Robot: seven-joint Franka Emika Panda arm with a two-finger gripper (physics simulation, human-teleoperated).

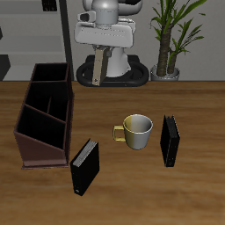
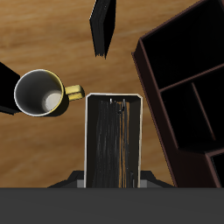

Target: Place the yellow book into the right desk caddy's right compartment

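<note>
My gripper [image 1: 99, 58] is shut on the thin tan-grey yellow book [image 1: 98, 69] and holds it upright above the table's back part, beside the caddy's back end and apart from it. In the wrist view the yellow book [image 2: 112, 140] hangs between my fingers [image 2: 73, 180]. The right desk caddy [image 1: 28, 132] is a dark reddish-brown open box with four sections and also shows in the wrist view [image 2: 166, 79]. Its right compartment [image 1: 51, 75] is the rectangular section at the back end and looks empty.
A yellowish mug [image 1: 138, 130] stands mid-table and shows in the wrist view [image 2: 38, 93]. One black book [image 1: 85, 167] stands near the front edge by the caddy, another [image 1: 170, 141] beside the mug. A potted plant [image 1: 167, 53] stands behind the table.
</note>
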